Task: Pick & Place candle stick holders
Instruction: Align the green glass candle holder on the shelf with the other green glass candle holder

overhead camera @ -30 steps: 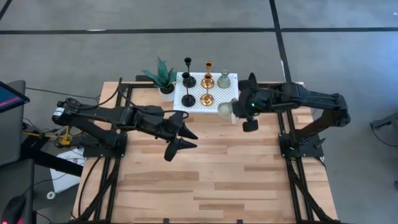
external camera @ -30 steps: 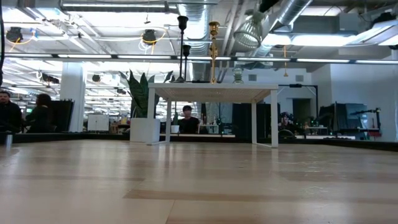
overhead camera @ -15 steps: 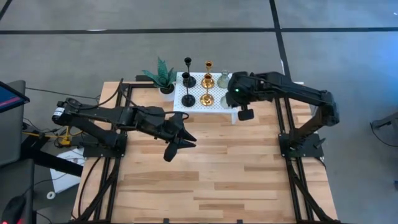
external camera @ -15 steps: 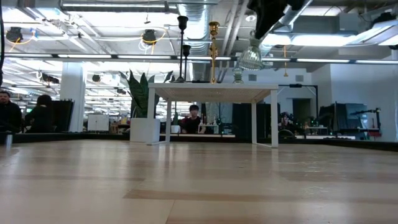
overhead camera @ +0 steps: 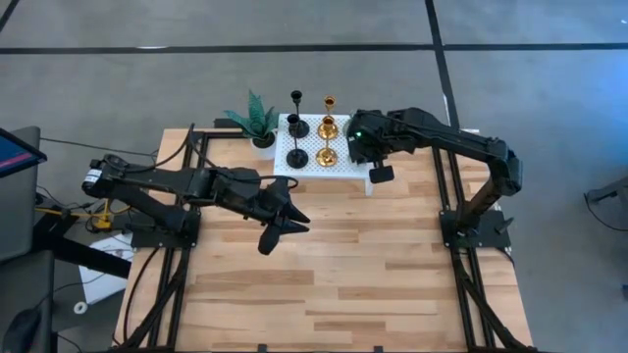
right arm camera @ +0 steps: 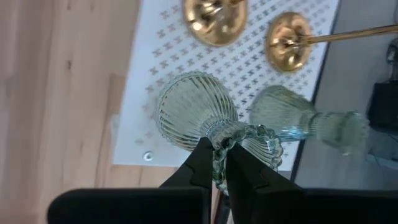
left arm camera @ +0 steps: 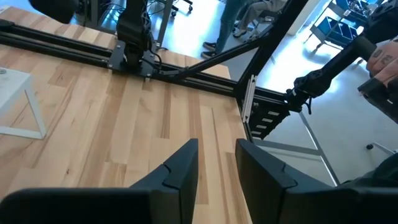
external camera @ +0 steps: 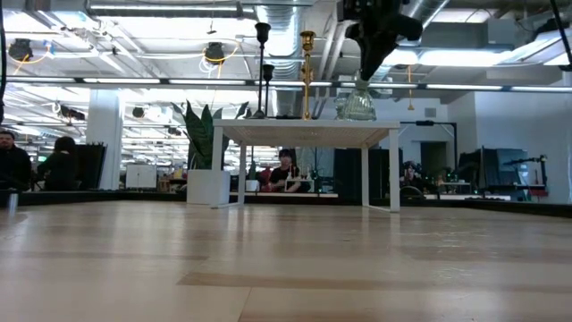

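The right arm reaches inward, its gripper [right arm camera: 214,163] pointing down with fingers nearly together. The left arm stretches toward the middle, its gripper [overhead camera: 287,219] parted, fingers slightly apart.

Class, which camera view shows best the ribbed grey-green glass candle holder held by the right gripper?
The right wrist view: the right gripper pinches the ribbed grey-green glass candle holder above the white perforated platform. Low view shows its side; high view hides it.

A light wooden plank table [overhead camera: 334,265] carried, along the middle of its far edge, a white perforated platform [overhead camera: 306,163] on slim legs and, just beside that, a small green potted plant [overhead camera: 256,121].
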`<control>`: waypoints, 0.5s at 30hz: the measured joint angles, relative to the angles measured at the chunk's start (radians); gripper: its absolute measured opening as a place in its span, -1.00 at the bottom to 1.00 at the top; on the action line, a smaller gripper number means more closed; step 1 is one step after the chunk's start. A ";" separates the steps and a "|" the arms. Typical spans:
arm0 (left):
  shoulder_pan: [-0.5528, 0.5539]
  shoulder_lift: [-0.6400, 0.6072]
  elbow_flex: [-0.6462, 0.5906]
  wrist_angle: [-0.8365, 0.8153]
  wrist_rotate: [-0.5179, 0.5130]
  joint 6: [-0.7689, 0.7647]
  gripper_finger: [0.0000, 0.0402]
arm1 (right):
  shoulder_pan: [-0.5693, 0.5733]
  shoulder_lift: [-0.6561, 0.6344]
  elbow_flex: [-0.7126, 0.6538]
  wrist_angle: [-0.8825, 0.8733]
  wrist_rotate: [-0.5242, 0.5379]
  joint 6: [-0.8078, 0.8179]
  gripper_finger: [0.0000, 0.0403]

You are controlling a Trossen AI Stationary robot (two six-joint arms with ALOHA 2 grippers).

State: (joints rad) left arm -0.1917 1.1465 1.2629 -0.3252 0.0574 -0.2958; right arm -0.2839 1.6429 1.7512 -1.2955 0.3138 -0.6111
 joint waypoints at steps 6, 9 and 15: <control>0.000 0.000 0.000 0.000 0.000 0.001 -0.46 | -0.024 -0.002 0.000 0.020 -0.006 -0.002 -0.95; 0.000 0.000 0.000 0.000 0.000 0.002 -0.46 | -0.030 -0.002 0.000 0.021 -0.055 -0.002 -0.95; 0.000 0.000 0.000 0.000 0.000 0.002 -0.46 | -0.032 -0.002 0.000 0.053 -0.070 -0.002 -0.95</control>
State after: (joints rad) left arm -0.1917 1.1469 1.2629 -0.3256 0.0574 -0.2935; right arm -0.3155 1.6409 1.7512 -1.2425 0.2443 -0.6132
